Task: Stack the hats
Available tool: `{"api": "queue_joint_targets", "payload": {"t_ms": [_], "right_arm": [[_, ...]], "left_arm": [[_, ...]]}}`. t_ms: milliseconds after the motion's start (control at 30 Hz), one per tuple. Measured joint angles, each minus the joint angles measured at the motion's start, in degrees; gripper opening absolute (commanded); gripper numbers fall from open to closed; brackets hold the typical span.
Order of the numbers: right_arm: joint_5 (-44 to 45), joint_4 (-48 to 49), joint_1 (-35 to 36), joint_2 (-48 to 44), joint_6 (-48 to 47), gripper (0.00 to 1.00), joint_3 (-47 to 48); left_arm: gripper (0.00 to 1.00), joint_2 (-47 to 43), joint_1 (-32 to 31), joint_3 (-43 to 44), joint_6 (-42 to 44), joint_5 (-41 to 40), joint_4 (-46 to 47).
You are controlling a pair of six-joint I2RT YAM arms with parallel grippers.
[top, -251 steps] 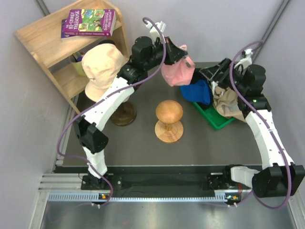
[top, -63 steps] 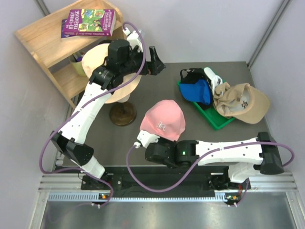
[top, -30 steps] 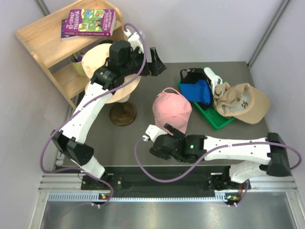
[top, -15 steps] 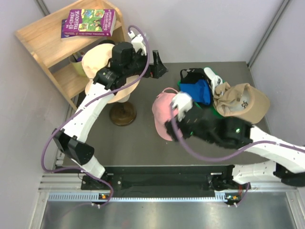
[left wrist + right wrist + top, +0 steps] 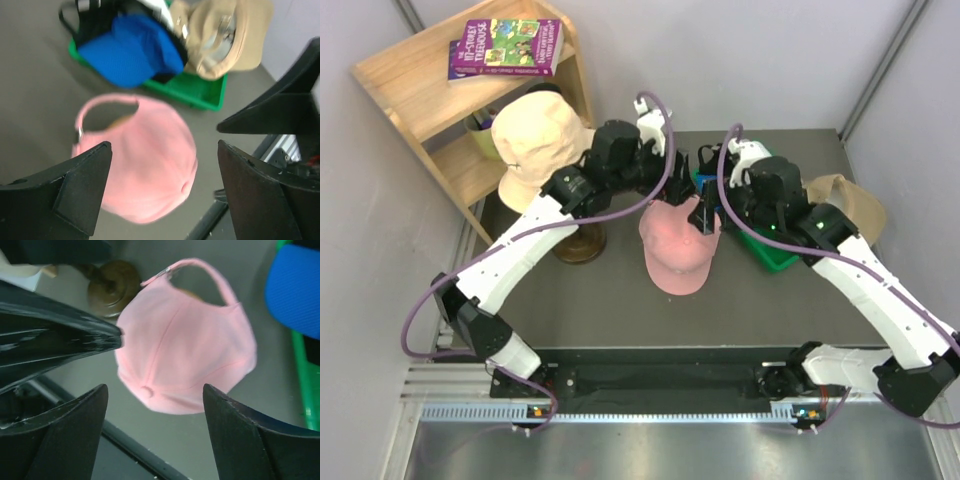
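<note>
- Both grippers, left gripper [image 5: 163,145] and right gripper [image 5: 155,387], hang released, empty, above pink cap [image 5: 678,250] mid-table
- Blue cap [image 5: 130,55] and tan cap [image 5: 235,35] sit far right at green tray [image 5: 200,95]
- Risk: crowded arms clash, nudging pink cap askew

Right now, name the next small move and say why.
Probably bring the right gripper down to the pink cap and close on it. The pink cap lies free mid-table; that gripper and the left gripper hang open above it, holding nothing.

Table layout
One cap [image 5: 678,250] is sitting mid-table, a tray [image 5: 200,95] holding more caps [image 5: 130,55] just right of it, a book [image 5: 508,47] lying on the shelf [image 5: 420,80] far left.
</note>
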Motion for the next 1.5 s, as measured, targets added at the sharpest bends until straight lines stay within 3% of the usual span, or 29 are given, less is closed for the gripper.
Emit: {"api": "queue_joint_targets", "payload": {"t_ms": [167,367,633,1033,1233,1500], "right_arm": [[-4.5,1.6,0.0,-3.2,1.1,0.68,-4.7],[-4.8,2.6,2.7,-4.2,1.1,0.61,-6.5],[0.2,3.2,7.9,0.9,1.0,0.52,-6.8],[11.1,0.9,13.5,4.6,1.3,0.42,-5.1],[15.1,-0.2,15.7,5.6,1.4,0.31,-4.4],[19.2,-0.7,17.8,7.1,1.8,0.02,-3.5]], "left_arm": [[0.82,-2.8,-0.3,-9.0,-3.9,-1.9,-0.2],[0.72,-3.1,-0.4,-10.6,-7.4,-4.1,-0.9],[0.64,-4.2,-0.3,-11.7,-10.1,-6.7,-1.2],[0.63,-4.7,-0.3,-14.1,-13.2,-7.6,-1.7],[0.64,-5.7,0.0,-14.9,-13.9,-7.7,-1.7],[0.64,-6.7,0.6,-15.2,-14.0,-7.7,-1.6]]}}
